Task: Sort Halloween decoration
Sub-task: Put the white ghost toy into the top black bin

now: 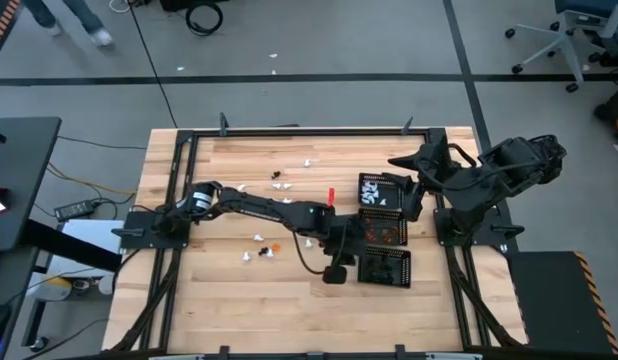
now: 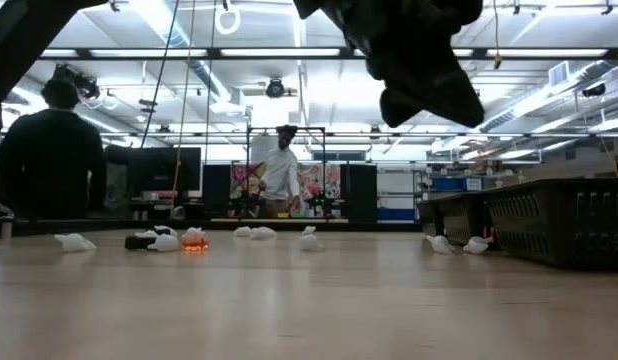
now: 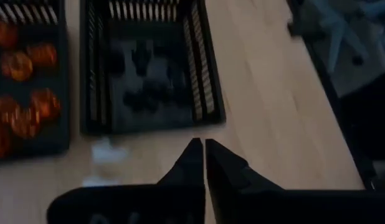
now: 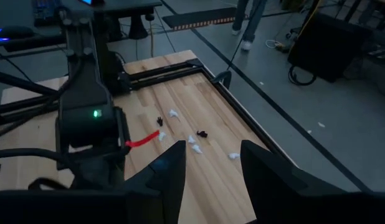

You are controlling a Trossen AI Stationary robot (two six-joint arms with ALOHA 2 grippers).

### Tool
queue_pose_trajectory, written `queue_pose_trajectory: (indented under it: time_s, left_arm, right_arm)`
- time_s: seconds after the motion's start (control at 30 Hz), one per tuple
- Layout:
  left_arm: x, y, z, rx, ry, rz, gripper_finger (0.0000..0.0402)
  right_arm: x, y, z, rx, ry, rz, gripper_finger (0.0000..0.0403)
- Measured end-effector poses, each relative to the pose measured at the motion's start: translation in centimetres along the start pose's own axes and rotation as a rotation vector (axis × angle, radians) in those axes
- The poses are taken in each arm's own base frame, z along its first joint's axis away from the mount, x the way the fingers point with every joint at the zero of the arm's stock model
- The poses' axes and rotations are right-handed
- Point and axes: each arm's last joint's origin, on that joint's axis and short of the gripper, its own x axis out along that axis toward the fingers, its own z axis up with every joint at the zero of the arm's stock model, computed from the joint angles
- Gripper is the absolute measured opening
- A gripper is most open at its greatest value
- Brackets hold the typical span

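Seen from overhead, a pale wooden worktop (image 1: 239,300) with a black metal frame along its edges. Three square black mesh trays (image 1: 384,268) sit in a column near the right edge. The left gripper (image 3: 204,149) hovers beside the tray of black pieces, jaws closed and empty. The right gripper (image 4: 212,163) waits above the right side, jaws partly open, holding nothing. Tiny white, orange and black Halloween trinkets (image 1: 279,183) lie scattered mid-worktop; the front strip lies bare.

A robotics lab is showing: ceiling strip lights (image 2: 549,95) glowing upper right, office chair (image 1: 549,40) standing upper right.
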Motion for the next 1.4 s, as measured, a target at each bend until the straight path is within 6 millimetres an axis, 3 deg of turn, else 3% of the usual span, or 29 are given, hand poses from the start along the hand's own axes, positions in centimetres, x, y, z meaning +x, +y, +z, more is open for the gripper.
queue_pose_trajectory:
  time_s: [0.13, 0.3, 0.6, 0.8, 0.97, 1.23, 1.4]
  left_arm:
    - [-1.0, -0.5, -0.4, 0.013, 0.068, -0.007, 0.0001]
    - [-3.3, -1.0, -0.3, 0.054, 0.032, 0.041, 0.0]
    - [-5.4, -1.2, -5.9, -0.07, -0.134, 0.093, 0.0]
    - [-6.2, -1.1, -8.9, -0.092, -0.192, 0.103, 0.0]
    - [-7.1, -1.5, -11.2, -0.07, -0.187, 0.103, 0.0]
    - [-10.8, -2.7, -14.7, -0.014, -0.261, 0.095, 0.0]
    - [-13.1, -3.3, -17.9, -0.022, -0.241, 0.092, 0.0]
  right_arm:
    - [0.0, 0.1, 0.0, -0.002, 0.0, 0.002, 0.0158]
    - [0.0, 0.0, 0.0, -0.012, 0.001, 0.001, 0.0158]
    - [0.3, 0.4, -0.1, -0.037, 0.006, -0.012, 0.0158]
    - [1.7, 0.9, 0.2, -0.023, 0.009, -0.049, 0.0158]
    - [4.5, 1.7, 1.1, 0.053, -0.007, -0.087, 0.0158]
    - [10.6, 3.9, 2.0, 0.154, 0.015, -0.035, 0.0158]
    - [12.9, 4.9, 1.7, 0.194, 0.039, -0.04, 0.0158]
